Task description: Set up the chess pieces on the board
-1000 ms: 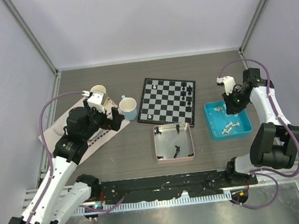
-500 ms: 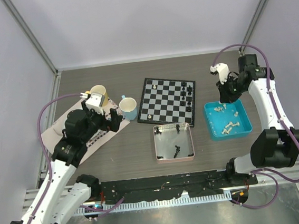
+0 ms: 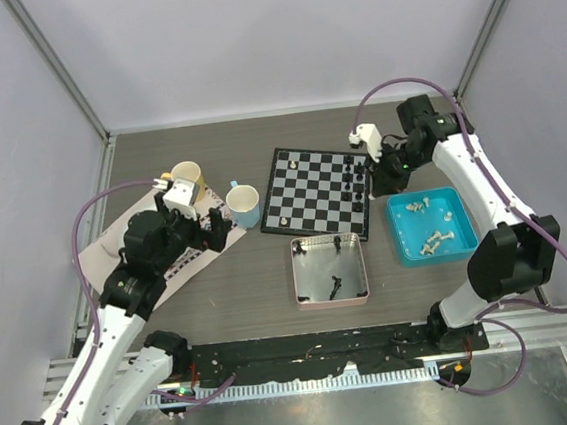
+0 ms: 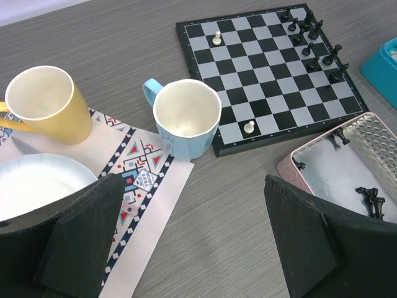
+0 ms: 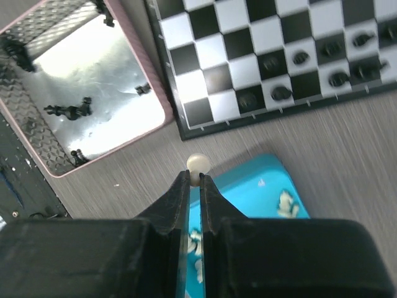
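Observation:
The board (image 3: 314, 191) lies mid-table, with black chess pieces (image 3: 359, 177) along its right side and a white pawn (image 3: 282, 220) at its near left corner. My right gripper (image 3: 387, 186) hovers between the board's right edge and the blue tray (image 3: 456, 212). In the right wrist view it (image 5: 198, 178) is shut on a small off-white piece (image 5: 198, 164), whose round head sticks out past the tips. More white pieces (image 3: 433, 242) lie in the blue tray. My left gripper (image 4: 192, 248) is open and holds nothing, high over the table, left of the pink tray (image 4: 298, 180).
The pink tray (image 3: 294, 272) in front of the board holds loose black pieces (image 3: 336, 286). A blue cup (image 4: 186, 118), a yellow cup (image 4: 46, 102) and a white plate (image 4: 37, 186) stand at a patterned mat (image 4: 149, 180), left of the board.
My right arm has swung left from over the blue tray to the board's right edge, still shut on the white piece. The left arm has hardly moved.

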Controlling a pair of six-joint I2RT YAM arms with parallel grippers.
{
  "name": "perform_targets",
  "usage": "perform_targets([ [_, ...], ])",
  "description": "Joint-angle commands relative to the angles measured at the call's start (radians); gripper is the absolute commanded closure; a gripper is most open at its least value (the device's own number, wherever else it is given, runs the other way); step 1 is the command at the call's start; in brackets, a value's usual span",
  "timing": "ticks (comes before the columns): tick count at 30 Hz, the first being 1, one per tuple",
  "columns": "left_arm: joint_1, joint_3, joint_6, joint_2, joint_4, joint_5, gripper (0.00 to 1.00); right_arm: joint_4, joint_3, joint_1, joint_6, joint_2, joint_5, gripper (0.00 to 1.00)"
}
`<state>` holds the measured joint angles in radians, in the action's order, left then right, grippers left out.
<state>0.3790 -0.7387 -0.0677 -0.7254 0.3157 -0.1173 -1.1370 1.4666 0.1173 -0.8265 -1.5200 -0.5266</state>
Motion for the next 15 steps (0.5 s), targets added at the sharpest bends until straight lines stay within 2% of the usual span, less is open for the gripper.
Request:
perform_targets([
  [1, -0.003, 0.024, 0.037, 0.047, -0.095, -0.027, 0.00, -0.047, 0.090, 0.080, -0.105, -0.057, -0.090, 0.99],
  [6, -0.003, 0.065, 0.054, 0.098, -0.142, -0.033, 0.00, -0.058, 0.176, 0.175, -0.109, -0.143, -0.107, 0.99],
  [15, -0.003, 0.076, 0.063, 0.113, -0.153, -0.045, 0.00, -0.044, 0.265, 0.263, -0.097, -0.226, -0.148, 0.99],
])
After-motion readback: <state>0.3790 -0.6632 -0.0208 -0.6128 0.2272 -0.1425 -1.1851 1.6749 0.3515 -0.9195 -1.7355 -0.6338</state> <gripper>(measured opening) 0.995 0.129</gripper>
